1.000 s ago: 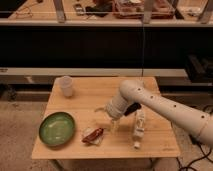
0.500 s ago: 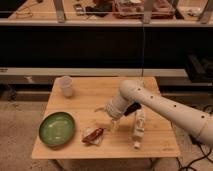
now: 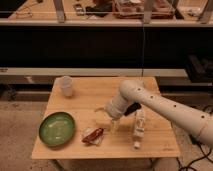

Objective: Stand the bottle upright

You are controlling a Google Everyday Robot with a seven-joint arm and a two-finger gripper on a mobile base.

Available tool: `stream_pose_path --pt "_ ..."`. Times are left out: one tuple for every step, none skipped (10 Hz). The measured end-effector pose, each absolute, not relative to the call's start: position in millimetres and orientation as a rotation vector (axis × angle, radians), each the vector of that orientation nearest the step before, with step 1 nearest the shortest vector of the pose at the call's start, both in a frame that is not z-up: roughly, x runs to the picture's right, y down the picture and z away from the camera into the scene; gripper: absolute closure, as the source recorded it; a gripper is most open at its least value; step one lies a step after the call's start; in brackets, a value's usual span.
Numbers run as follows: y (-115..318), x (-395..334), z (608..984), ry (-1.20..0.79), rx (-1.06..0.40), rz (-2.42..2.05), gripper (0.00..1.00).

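A light wooden tabletop (image 3: 87, 98) stood before dark shelving. The slim cream-white plastic bottle (image 3: 139, 125) lay on its side at the right, near the front edge, narrow capped neck pointing toward the near edge. Just left of it hung the white robot arm's gripper (image 3: 105, 120), jaws spread apart and holding nothing. A crumpled red-brown packet (image 3: 93, 135) lay further left, then a round green plate (image 3: 57, 128). A short white cup (image 3: 66, 85) stood at the far left.
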State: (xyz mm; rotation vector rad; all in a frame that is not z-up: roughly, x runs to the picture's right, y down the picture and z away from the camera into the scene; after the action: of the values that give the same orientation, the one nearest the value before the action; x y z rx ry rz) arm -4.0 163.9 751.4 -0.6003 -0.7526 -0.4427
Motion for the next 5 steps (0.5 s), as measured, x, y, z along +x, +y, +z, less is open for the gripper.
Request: stream_pose_path --pt "163.5 -3.4 751.1 -0.75 -0.601 -0.446 0.2" --pt "163.4 -2.4 751.0 -0.746 -0.603 -0.45 0.2" --pt "159.6 3.1 748.4 -0.729 -0.608 -0.477 0.2" --pt "152.8 12.6 741.2 -0.705 -0.621 -0.519 0.2" --pt "145.5 22.1 731.8 -0.683 -0.637 -0.561 0.2"
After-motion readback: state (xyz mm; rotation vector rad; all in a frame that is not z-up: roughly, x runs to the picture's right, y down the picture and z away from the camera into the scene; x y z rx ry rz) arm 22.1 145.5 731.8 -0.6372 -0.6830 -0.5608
